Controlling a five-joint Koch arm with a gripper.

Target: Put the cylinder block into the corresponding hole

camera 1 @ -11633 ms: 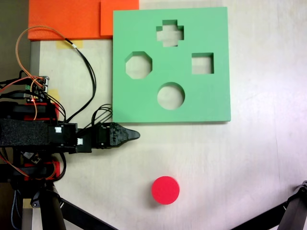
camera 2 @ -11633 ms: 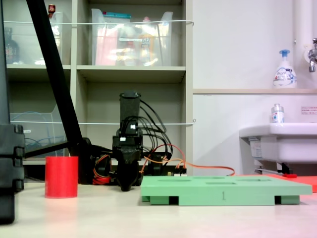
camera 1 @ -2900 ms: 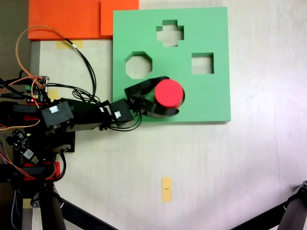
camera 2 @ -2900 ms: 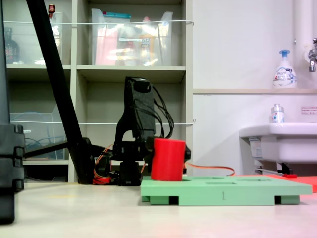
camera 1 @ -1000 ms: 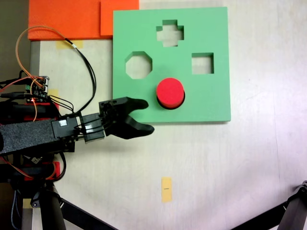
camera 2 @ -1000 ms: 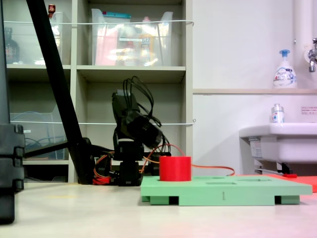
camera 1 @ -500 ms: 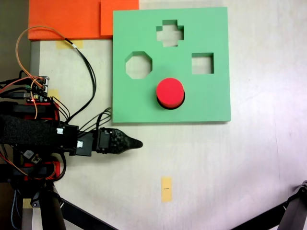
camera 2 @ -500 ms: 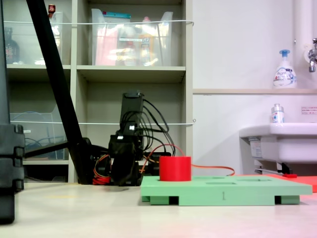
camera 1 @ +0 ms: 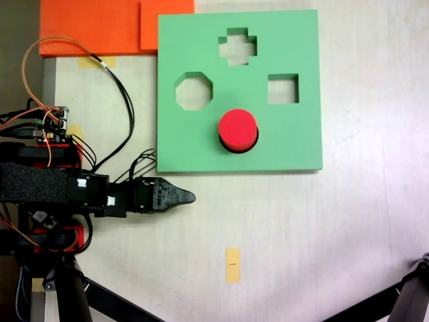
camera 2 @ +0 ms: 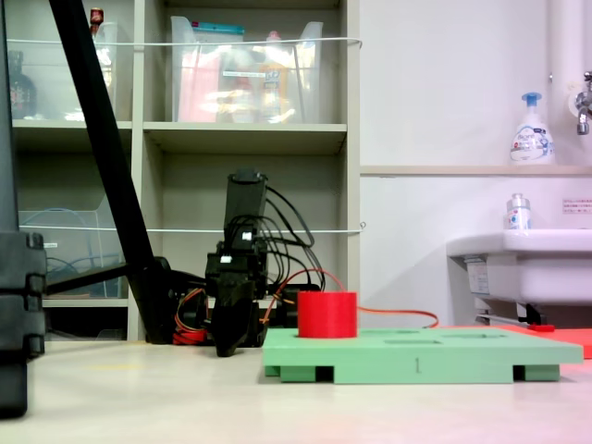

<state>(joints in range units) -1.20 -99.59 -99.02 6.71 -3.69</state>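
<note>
Claw [camera 1: 189, 197]: black, pointed, resting low over the bare tabletop just off the board's near-left corner as the top-down fixed view shows it; nothing is in its grip. From above the two jaws read as a single tapered tip, and from the side the claw [camera 2: 225, 350] hangs nose-down by the table, so I cannot tell how far open it is.

Table [camera 1: 322, 235]: pale, with a small yellow tape tab [camera 1: 232, 264] lying well clear of the board.

Green foam board [camera 1: 295, 141]: square, raised on short feet in the side-on fixed view [camera 2: 444, 356]. Cross, octagonal and square cutouts stand open.

Orange foam sheets [camera 1: 94, 27]: flat at the far-left corner, touching or just beside the board's edge.

Arm body [camera 1: 40, 184]: black, with orange and black wires looping toward the board.

Red cylinder block [camera 1: 238, 130]: sitting upright in the round hole [camera 1: 230, 148], of which a thin dark crescent shows at the block's lower edge. From the side the block [camera 2: 326, 314] stands well proud of the board's top face, level and apart from the claw.

Hazards, as I judge them: the task looks finished, so the chief risk is disturbance. A sweep of the arm or its trailing wires across the board's left edge could nudge the light foam board or knock the protruding block askew. Whether the block is seated fully to the bottom cannot be told; if only part-way in, a jolt might tip it out.
</note>
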